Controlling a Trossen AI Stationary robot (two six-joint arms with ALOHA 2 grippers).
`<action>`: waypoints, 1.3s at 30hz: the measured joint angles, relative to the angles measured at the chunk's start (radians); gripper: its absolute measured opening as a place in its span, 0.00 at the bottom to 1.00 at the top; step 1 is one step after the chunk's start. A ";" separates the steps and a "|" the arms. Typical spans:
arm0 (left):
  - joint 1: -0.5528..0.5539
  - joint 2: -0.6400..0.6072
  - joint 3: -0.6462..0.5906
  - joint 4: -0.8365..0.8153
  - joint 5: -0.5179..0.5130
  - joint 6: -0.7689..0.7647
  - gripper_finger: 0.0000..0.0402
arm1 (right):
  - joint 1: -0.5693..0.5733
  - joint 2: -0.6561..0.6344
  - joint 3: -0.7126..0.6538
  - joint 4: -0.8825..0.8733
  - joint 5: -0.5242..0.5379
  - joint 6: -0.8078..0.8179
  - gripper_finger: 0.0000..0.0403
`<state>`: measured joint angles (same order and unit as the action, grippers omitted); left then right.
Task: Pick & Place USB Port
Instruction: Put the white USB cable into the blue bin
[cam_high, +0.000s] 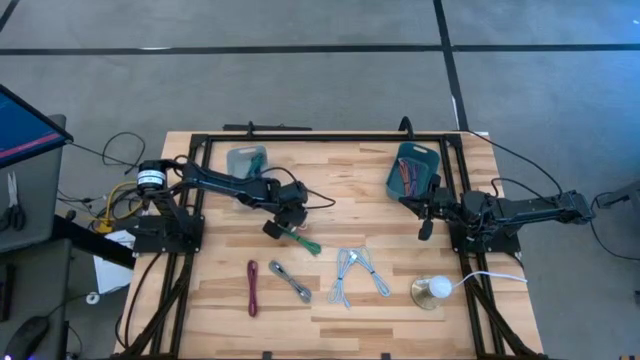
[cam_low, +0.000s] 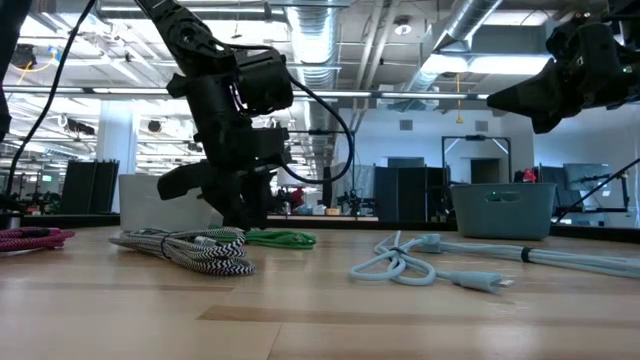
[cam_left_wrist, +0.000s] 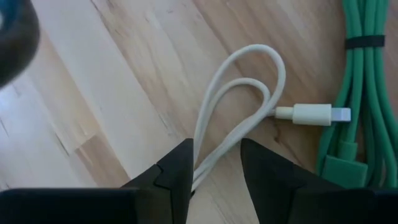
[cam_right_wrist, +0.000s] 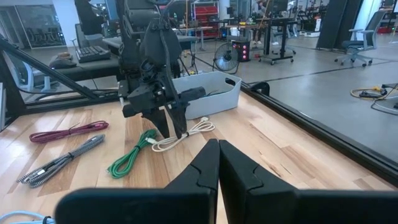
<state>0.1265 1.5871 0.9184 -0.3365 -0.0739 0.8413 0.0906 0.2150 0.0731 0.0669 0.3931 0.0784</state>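
Cables lie along the near part of the surface (cam_high: 330, 330): a red cable (cam_high: 252, 287) at the left, a striped braided cable (cam_high: 289, 281) beside it, a pale blue cable (cam_high: 357, 272) toward the middle, and a small round lamp (cam_high: 432, 290) near the right edge. None of them is being handled.

Farther in, the left gripper (cam_left_wrist: 214, 165) is down at the surface, its jaws narrowly parted with the doubled loop of a white USB cable (cam_left_wrist: 249, 93) running between them. The cable's white plug (cam_left_wrist: 313, 114) points toward a green cable (cam_left_wrist: 360, 87) lying just beside it. The jaws look close to the cord, though whether they already pinch it I cannot tell.

The step in hand appears to be the pick: taking the white cable. The next move calls for closing fully on the loop, lifting straight up so the green cable is not dragged along, then carrying it to a bin.

The right gripper (cam_right_wrist: 217, 163) waits above the right side of the surface, jaws pressed together and empty. At the far edge stand two bins, the left bin (cam_high: 246, 160) and the right bin (cam_high: 412, 168).
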 joint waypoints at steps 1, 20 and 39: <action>0.001 0.000 0.000 0.000 0.001 0.000 0.34 | 0.000 0.000 0.000 0.000 0.000 0.000 0.00; 0.030 -0.003 -0.074 0.137 0.001 -0.011 0.02 | 0.000 0.000 0.000 0.002 0.000 0.000 0.00; 0.088 -0.302 -0.077 0.401 0.082 -0.259 0.02 | -0.001 0.000 0.000 0.045 0.052 -0.006 0.00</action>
<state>0.2141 1.2853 0.8418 0.0647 0.0080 0.5822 0.0894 0.2150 0.0727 0.1122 0.4454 0.0723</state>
